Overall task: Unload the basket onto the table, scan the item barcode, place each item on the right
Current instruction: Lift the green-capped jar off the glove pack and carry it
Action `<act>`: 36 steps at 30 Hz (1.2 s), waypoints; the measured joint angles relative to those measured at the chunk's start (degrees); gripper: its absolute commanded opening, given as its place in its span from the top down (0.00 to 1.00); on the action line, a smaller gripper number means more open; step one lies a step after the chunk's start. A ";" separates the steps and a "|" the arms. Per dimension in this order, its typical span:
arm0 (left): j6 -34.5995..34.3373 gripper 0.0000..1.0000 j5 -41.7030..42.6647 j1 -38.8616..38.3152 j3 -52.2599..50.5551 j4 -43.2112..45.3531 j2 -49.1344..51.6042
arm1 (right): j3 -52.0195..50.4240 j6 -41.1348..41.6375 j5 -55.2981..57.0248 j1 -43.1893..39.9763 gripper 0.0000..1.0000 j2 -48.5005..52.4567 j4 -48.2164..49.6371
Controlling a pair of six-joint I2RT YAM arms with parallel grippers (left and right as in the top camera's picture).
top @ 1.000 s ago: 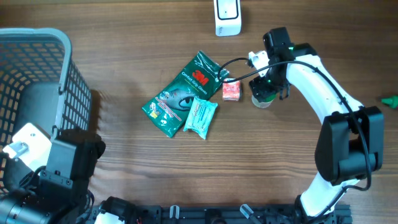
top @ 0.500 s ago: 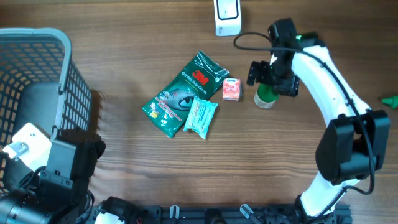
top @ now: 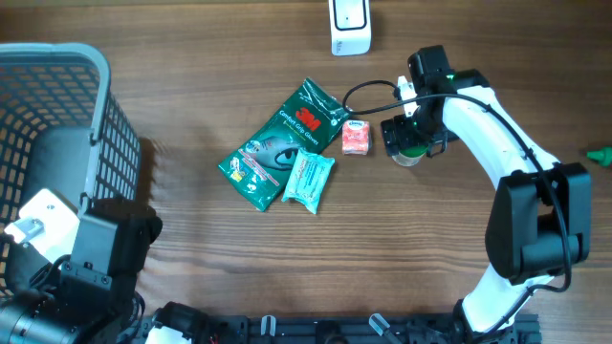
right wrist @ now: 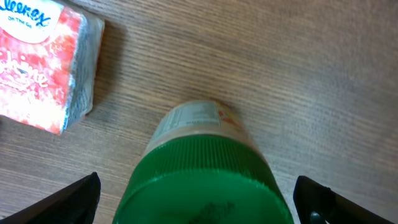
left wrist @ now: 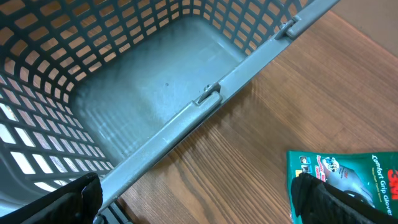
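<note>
The right pincer (top: 414, 136) hangs directly over a jar (right wrist: 208, 168) with a green lid and a printed label, which stands upright on the wooden bench (top: 191, 248). The pincer's fingers are spread wide to either side of the lid with bare gaps between, so it is released and grasping nothing. Just beside the jar, on its left, lies a small red-and-white tissue pack (top: 356, 138), close to the jar but not touching it. Further left of the jar lies a dark green glove packet (top: 282, 143) set at a slant, with a pale teal wipes pack (top: 308, 179) overlapping its lower edge. A white scanner (top: 349, 24) sits beyond the jar and a little to its left, at the far edge of the bench. Well apart from the jar, far to its left, is a grey basket (top: 57, 57). The left pincer (left wrist: 199, 199) hovers by the basket's rim, its fingers also wide apart and released, holding nothing.
</note>
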 measured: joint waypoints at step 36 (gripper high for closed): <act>0.00 0.00 0.00 0.00 0.00 0.00 0.00 | 11.54 19.39 -35.43 19.96 0.62 9.27 -37.11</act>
